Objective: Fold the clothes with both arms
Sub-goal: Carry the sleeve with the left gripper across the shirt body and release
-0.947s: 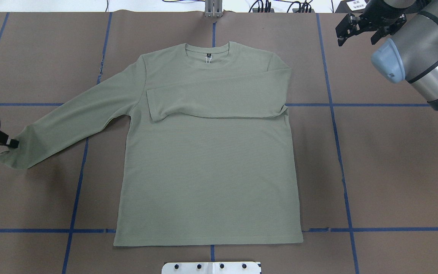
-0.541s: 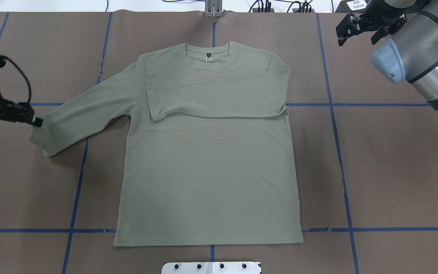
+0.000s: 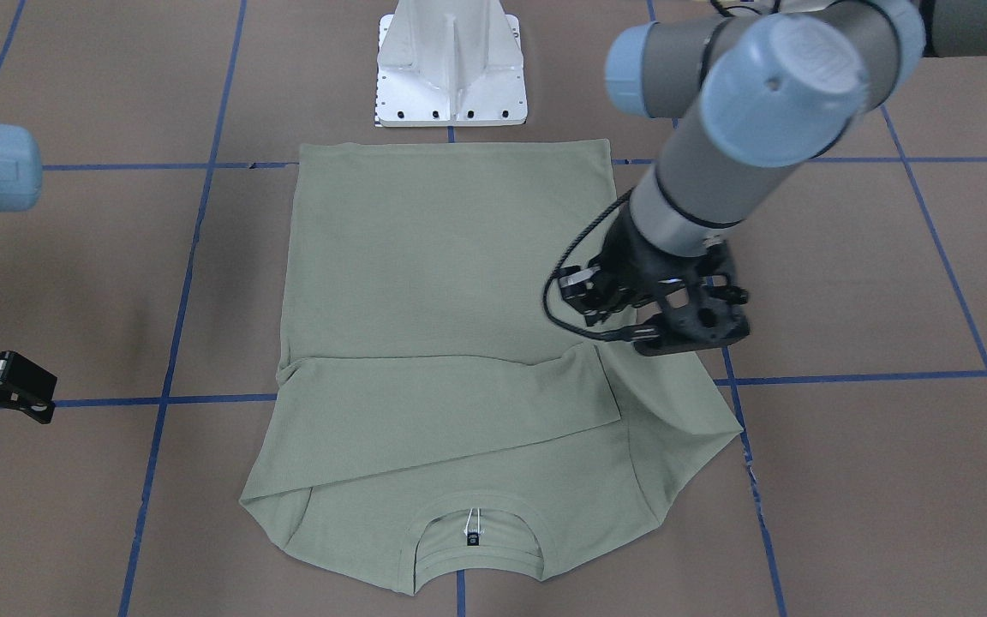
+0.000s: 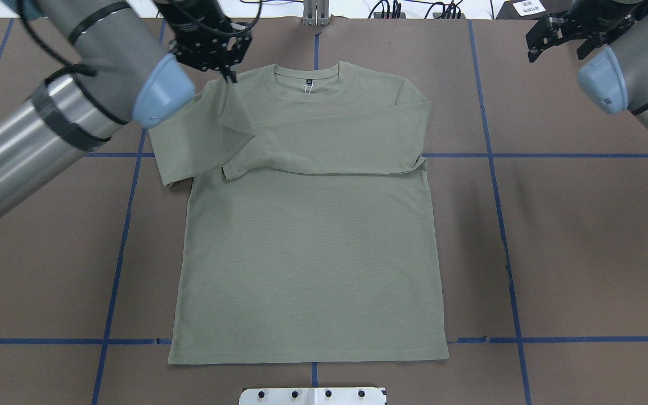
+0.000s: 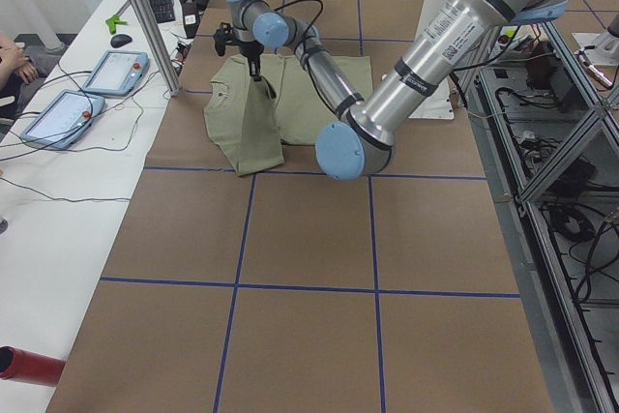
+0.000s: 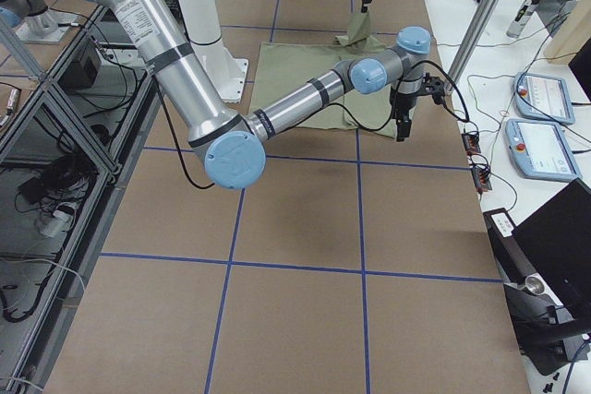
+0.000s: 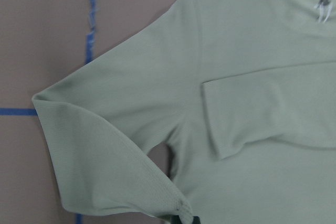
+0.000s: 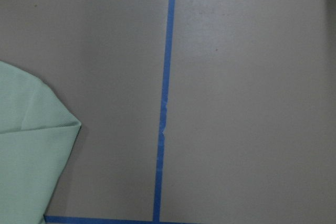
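Table: brown covering, blue tape grid.
Far edge: white bench, two pendants, metal post.

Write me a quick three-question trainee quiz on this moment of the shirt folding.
1. True or false: one sleeve lies folded across the chest of the shirt.
2. What does the left hand hold? A) the collar B) the other sleeve C) the hem
3. Fill in: the right hand is ___ and touches no cloth.
Key: 1 true. 2 B. 3 open.
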Tool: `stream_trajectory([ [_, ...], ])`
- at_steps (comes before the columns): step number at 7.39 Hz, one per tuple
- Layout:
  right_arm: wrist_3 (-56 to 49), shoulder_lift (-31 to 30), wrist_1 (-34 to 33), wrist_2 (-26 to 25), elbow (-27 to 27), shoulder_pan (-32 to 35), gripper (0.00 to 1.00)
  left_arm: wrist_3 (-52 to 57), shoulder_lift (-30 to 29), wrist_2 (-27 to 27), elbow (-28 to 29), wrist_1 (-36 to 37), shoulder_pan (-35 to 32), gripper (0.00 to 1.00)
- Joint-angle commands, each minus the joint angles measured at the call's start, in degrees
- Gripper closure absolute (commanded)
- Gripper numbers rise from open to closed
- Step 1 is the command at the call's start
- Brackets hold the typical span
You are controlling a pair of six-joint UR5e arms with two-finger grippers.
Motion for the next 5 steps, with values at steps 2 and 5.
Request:
stream_trajectory([
  [2, -9.5, -4.5, 0.3, 3.0, -0.3, 4.6, 0.00, -13.0, -9.8, 3.8, 18.5, -20.2, 9.0, 1.00],
  [5, -10.2, -6.0, 0.6, 4.3, -0.4, 5.5, 0.00, -17.2, -12.8, 10.5, 27.8, -32.1, 15.7, 1.00],
])
